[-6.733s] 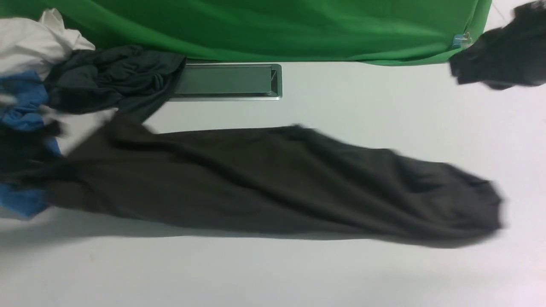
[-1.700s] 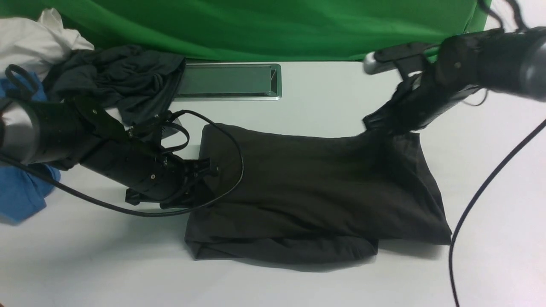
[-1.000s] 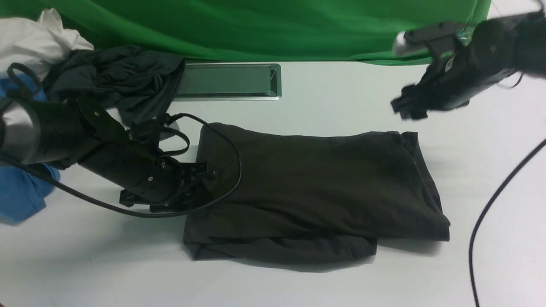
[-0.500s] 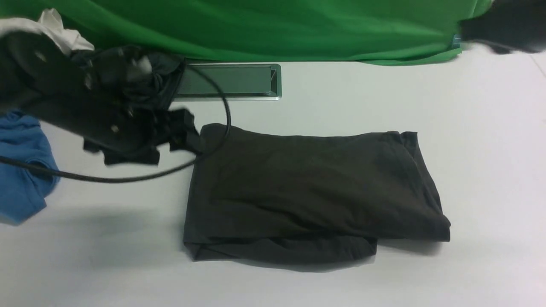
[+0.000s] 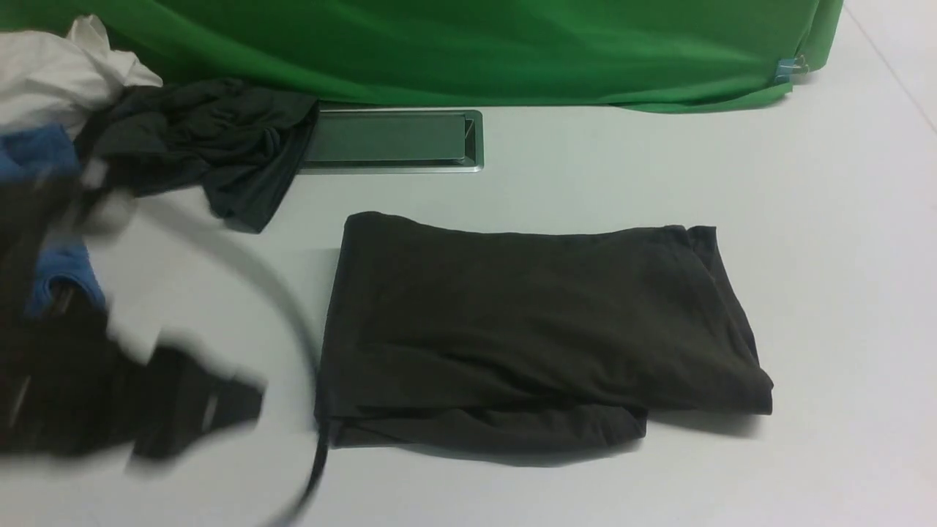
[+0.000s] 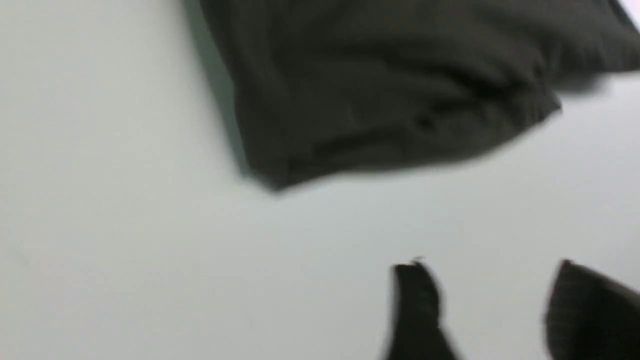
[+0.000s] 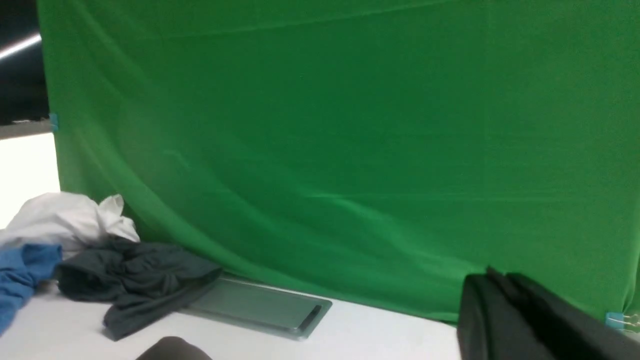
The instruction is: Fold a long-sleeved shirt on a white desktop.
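From the front, one dark olive-brown long-sleeved shirt (image 5: 542,329) is seen folded flat in the middle of the white desktop (image 5: 805,256). Three other garments are counted at far left: white (image 5: 51,66), blue (image 5: 36,154), dark teal-grey (image 5: 198,139). No writing can be read.

In the left wrist view, the left gripper (image 6: 495,310) is seen blurred, its fingers apparently apart and empty.

In the right wrist view, the right gripper (image 7: 492,285) is pressed closed, nothing held.

Black left arm (image 5: 110,395), curved black cable (image 5: 293,315)
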Controlling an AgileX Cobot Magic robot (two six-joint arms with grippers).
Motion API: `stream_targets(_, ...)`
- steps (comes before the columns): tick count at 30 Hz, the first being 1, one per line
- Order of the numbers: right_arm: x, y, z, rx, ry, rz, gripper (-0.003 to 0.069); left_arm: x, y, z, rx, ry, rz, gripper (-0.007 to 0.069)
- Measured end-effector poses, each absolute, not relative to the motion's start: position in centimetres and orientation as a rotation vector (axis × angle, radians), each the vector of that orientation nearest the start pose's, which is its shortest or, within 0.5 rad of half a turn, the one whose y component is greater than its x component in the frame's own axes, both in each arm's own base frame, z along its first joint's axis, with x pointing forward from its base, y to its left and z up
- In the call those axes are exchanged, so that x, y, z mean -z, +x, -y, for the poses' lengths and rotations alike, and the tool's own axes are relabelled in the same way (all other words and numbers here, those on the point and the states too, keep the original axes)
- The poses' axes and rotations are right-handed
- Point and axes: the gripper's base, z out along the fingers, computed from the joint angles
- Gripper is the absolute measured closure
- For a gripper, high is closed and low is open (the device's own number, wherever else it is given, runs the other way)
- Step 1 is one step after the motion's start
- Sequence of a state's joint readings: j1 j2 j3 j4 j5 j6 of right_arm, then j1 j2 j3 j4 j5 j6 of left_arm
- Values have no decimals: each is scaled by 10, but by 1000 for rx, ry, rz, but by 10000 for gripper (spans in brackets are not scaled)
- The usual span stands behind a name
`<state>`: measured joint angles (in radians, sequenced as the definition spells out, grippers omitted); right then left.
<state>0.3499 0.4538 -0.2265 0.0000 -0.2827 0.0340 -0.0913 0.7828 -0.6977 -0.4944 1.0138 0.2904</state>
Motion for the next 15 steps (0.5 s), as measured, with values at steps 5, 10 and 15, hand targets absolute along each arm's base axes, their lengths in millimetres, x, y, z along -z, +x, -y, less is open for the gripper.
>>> stream_targets(5,-264,89,-33,-319,-224,-1414,586,-315,69,45,552,339,-2253,585)
stream_targets(10,-249,89,-32,-316,-230,-1459,566,-329,31,40,482,361,-2001,608)
stream_targets(15,-237,88,-32,-313,-235,-1495,551,-333,8,37,444,358,-1848,607)
